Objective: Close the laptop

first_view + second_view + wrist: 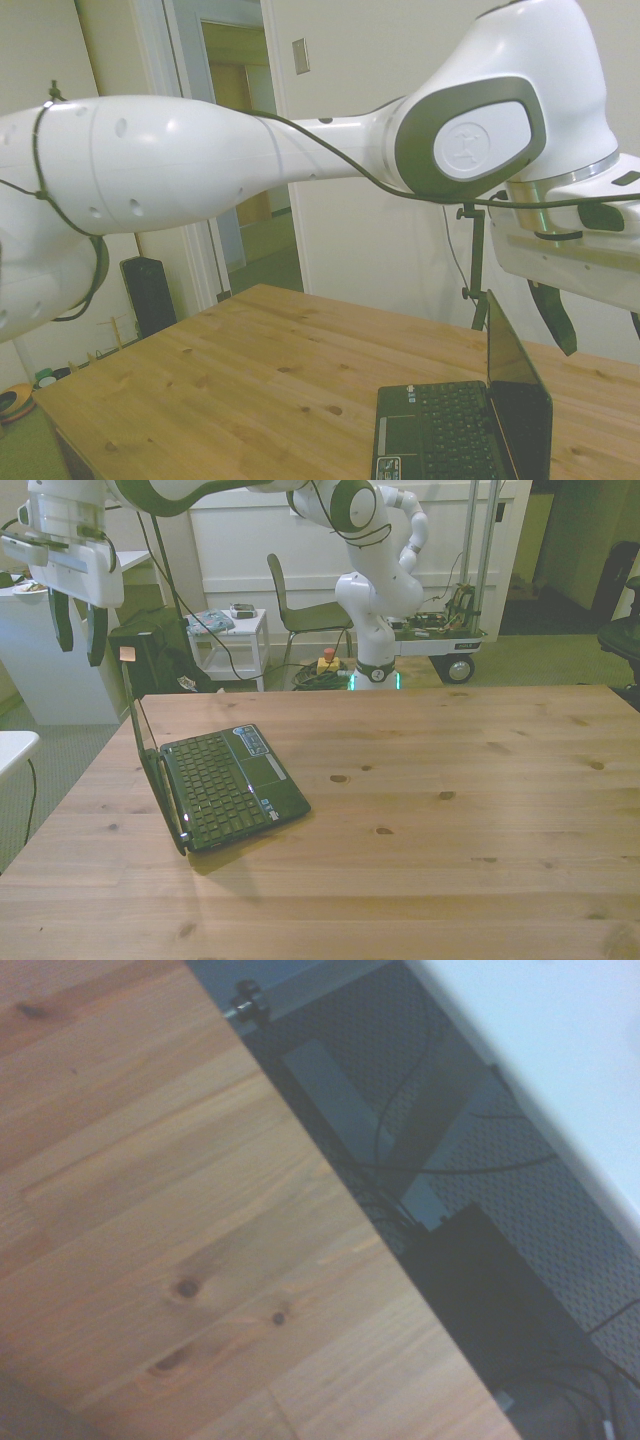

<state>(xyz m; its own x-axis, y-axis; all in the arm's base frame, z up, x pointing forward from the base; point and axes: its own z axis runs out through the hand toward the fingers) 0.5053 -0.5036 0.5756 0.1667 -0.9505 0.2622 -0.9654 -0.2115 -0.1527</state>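
The laptop (pixel 225 780) lies open near the table's edge on the front view's left, its screen (pixel 515 385) standing nearly upright and its keyboard (pixel 440 435) facing up. My gripper (pixel 79 630) hangs open in the air above and a little behind the top edge of the lid, touching nothing. One dark fingertip (pixel 557 318) shows just to the right of the lid in the side view. The wrist view holds the wooden tabletop (pixel 180 1220), its edge and the floor beyond; the laptop is out of that view.
The table's wooden top (pixel 450 780) stretches to the front view's right of the laptop. Beyond the table's edge stand a black box (pixel 150 660), a white side table (pixel 235 630), a chair (pixel 300 610) and a wheeled cart (pixel 450 640). Cables lie on the floor (pixel 470 1160).
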